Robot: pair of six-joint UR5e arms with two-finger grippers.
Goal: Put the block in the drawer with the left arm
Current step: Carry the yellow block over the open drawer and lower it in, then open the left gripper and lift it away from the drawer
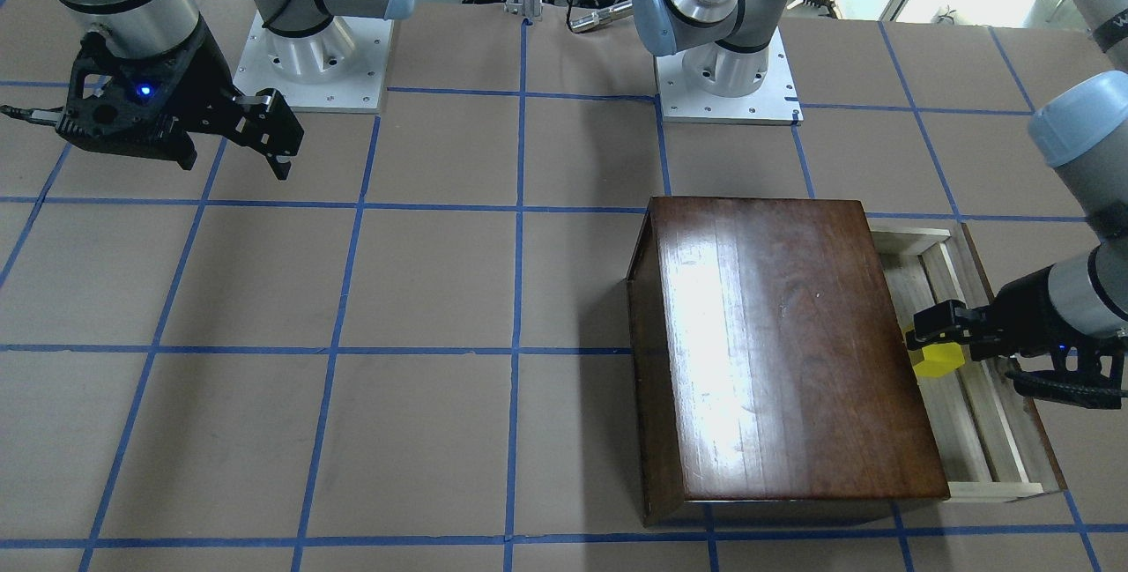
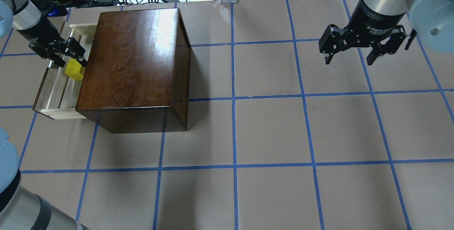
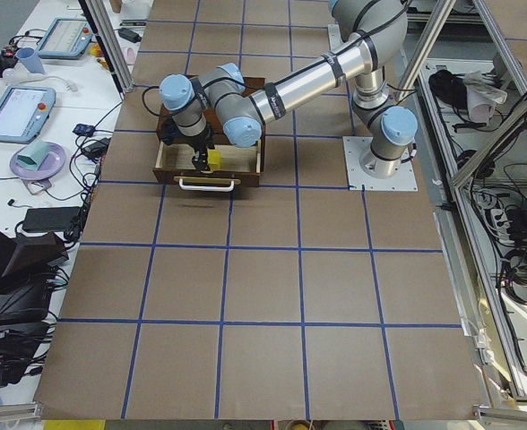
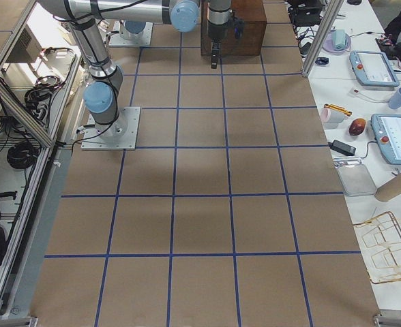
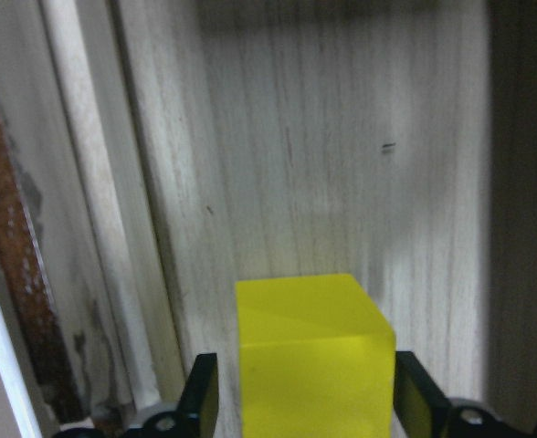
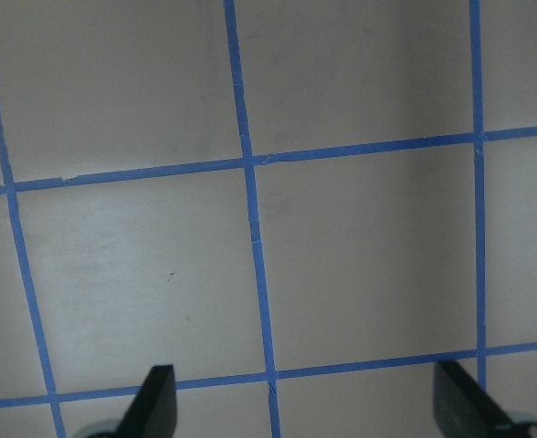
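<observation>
Front-facing view: a dark wooden box [image 1: 784,343] stands on the table [image 1: 352,290]. The drawer [image 1: 987,449] is pulled out from the box's side. The left arm [image 1: 1084,290] reaches in over the drawer. The left pincer [image 1: 927,343] sits just beside the box wall with the block [image 1: 938,360] in it. The right pincer [image 1: 233,158] is well apart from the box, jaws spread wide, nothing in them.

Overhead view: the block is over the open drawer, close against the box, about midway along the drawer's length.

Left wrist view: the jaws are opening at the block's two sides. Pale drawer floor lies below it. Cannot tell whether the block touches that floor.

Right wrist view: only table and blue tape lines [image 6: 250,228] show between the wide-set tips.
</observation>
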